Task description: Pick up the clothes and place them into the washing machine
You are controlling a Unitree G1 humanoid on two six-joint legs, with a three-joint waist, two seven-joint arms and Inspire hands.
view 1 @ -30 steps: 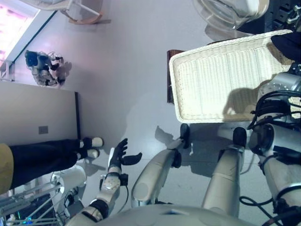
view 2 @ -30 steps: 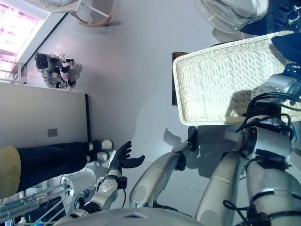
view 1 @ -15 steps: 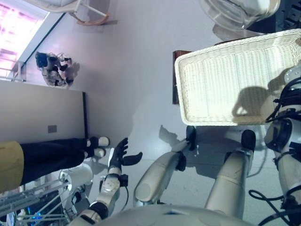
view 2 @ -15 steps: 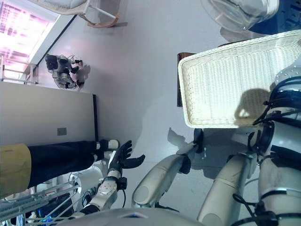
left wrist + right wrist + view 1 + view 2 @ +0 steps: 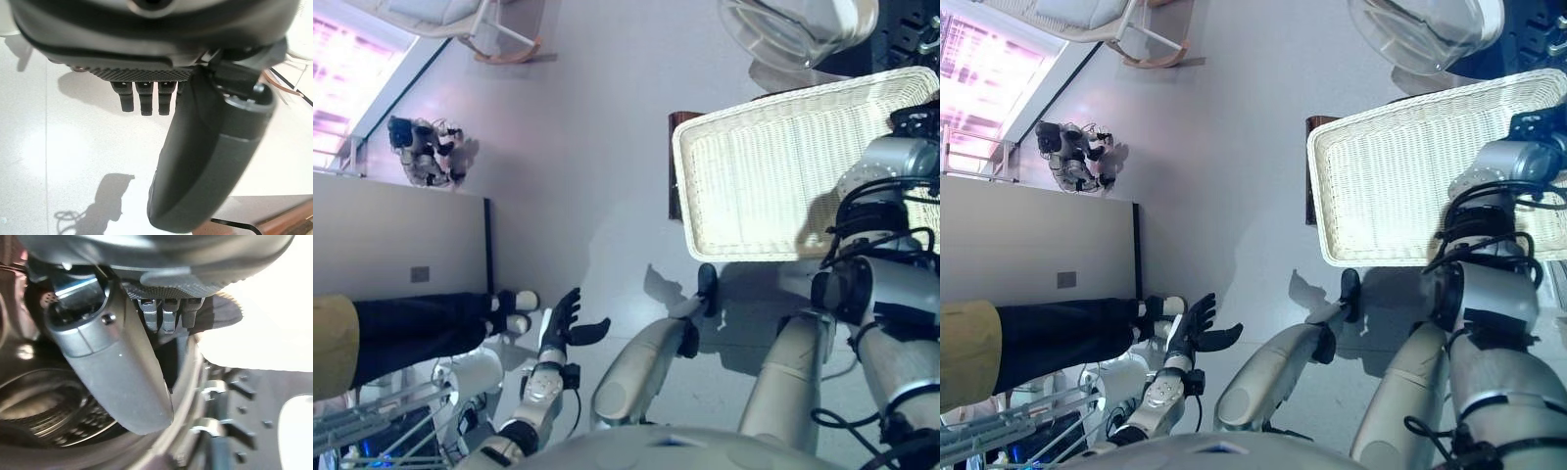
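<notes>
A person's dark-trousered legs [image 5: 411, 328] lie at far left. The left hand [image 5: 566, 323] hovers above the floor, fingers [image 5: 142, 100] apart, empty. The white basket [image 5: 773, 166] sits right. The right hand [image 5: 122, 362] releases dark clothes [image 5: 222, 313] at the washing machine [image 5: 58, 416]; fingers open.

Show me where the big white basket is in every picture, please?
Left eye view: the white basket sits upper right, looking empty.
Right eye view: same basket, upper right, above the robot's right arm.
Left wrist view: not in it, only the left hand over pale floor.
Right wrist view: not clearly in it.
Shared landmark: the clear round washer door just above the basket in both eye views.
</notes>
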